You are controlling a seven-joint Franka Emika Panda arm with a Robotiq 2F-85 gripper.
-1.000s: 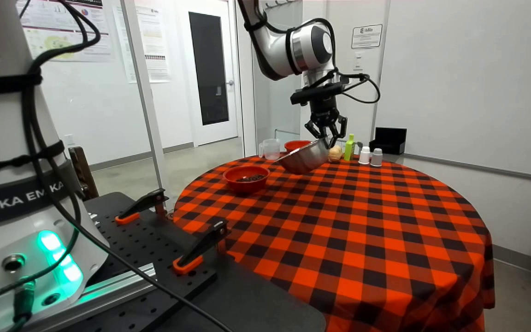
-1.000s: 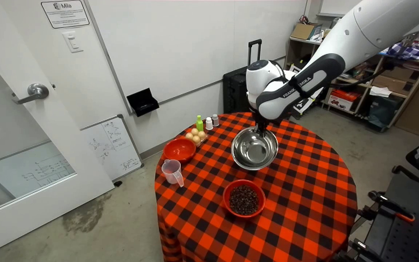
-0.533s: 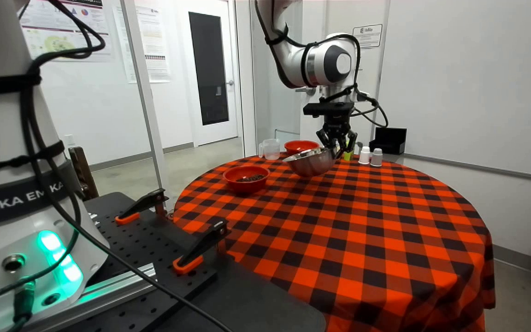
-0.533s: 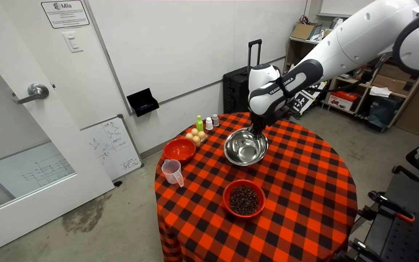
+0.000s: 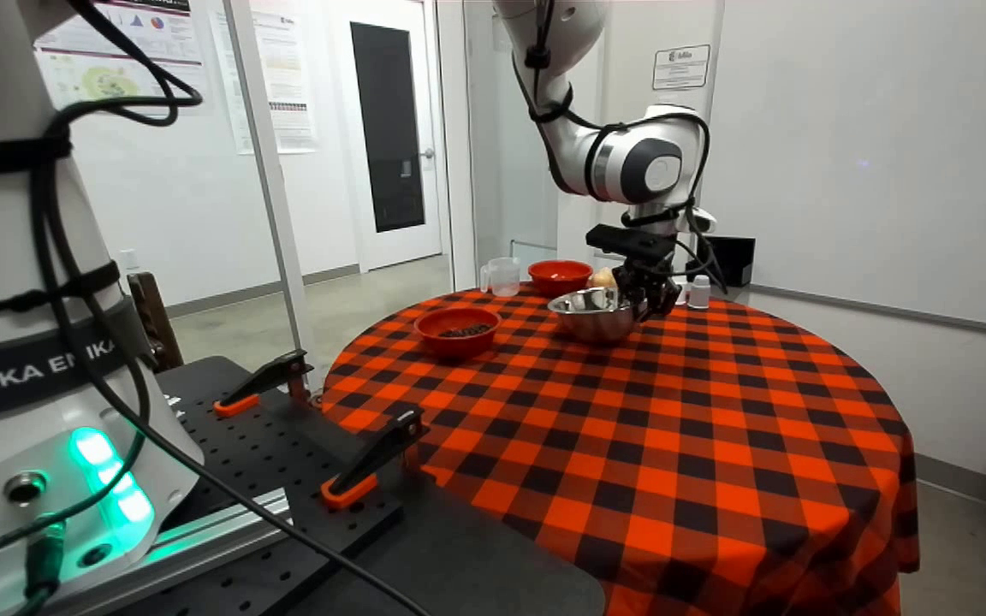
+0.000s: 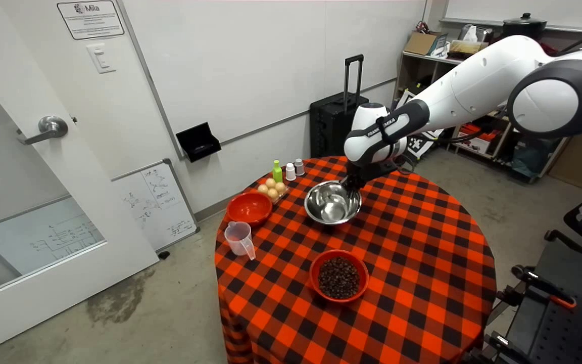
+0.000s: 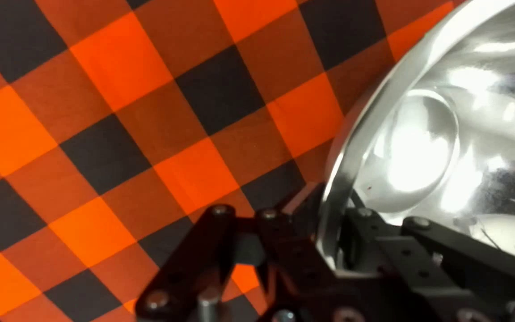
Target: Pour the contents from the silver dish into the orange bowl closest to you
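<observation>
The silver dish [image 5: 596, 322] is close above or on the table, almost level. It also shows in an exterior view [image 6: 332, 208], its inside bare and shiny. My gripper [image 5: 645, 310] grips its rim from the side away from the orange bowl. In the wrist view the rim runs between the fingers of my gripper [image 7: 329, 212], with a small dark speck inside the dish [image 7: 423, 143]. I cannot tell whether the dish's bottom touches the cloth. The orange bowl [image 5: 450, 344] stands nearer the robot base and holds dark bean-like pieces [image 6: 339, 278].
A second red-orange bowl [image 6: 249, 208] stands at the far edge beside a clear measuring cup [image 6: 239, 238]. Eggs [image 6: 272, 189], a green bottle [image 6: 277, 172] and two small shakers [image 6: 290, 172] stand along that edge. A checkered cloth [image 5: 630, 428] covers the round table.
The arm has lowered and moved away from the orange bowl. The silver dish has gone down with it and turned from tilted to nearly level, still in the gripper.
</observation>
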